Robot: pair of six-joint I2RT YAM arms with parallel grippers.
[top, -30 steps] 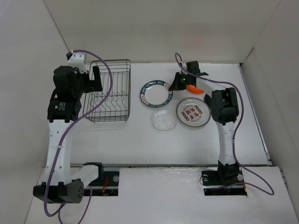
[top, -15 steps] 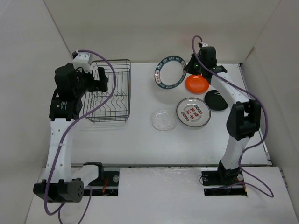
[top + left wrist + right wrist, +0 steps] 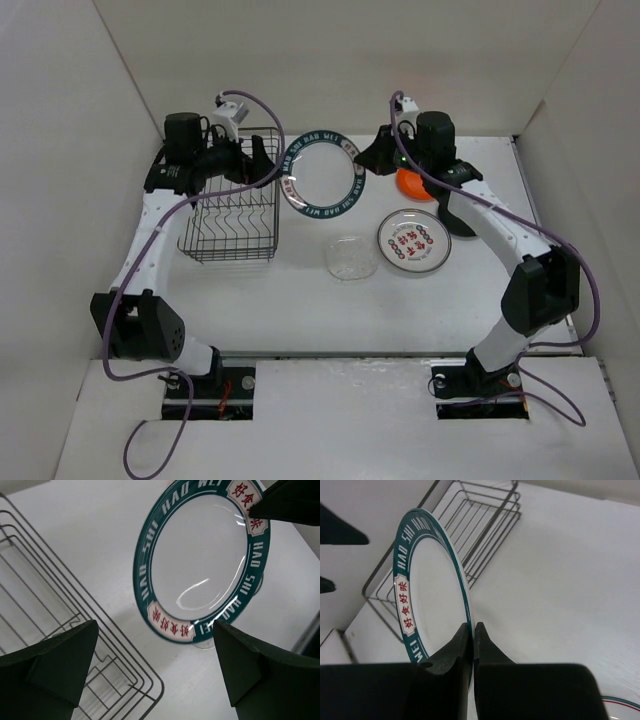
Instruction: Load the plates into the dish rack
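Gloss shows on the round green-rimmed plate (image 3: pixel 322 172): smooth white centre, dark green band with white lettering and red-character panels. It hangs tilted above the white desk (image 3: pixel 300 310), just beside the right side of the dish rack (image 3: pixel 232 215), thin black wire with upright tines. The right tool (image 3: pixel 471 630) is clamped on its rim. The left tool (image 3: pixel 155 627) stands spread apart, empty, facing the plate's face

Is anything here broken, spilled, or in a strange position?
Nothing looks damaged or spilled. Only the green-rimmed plate is off the table: the right pincer holds it by the rim, tilted, beside the rack.
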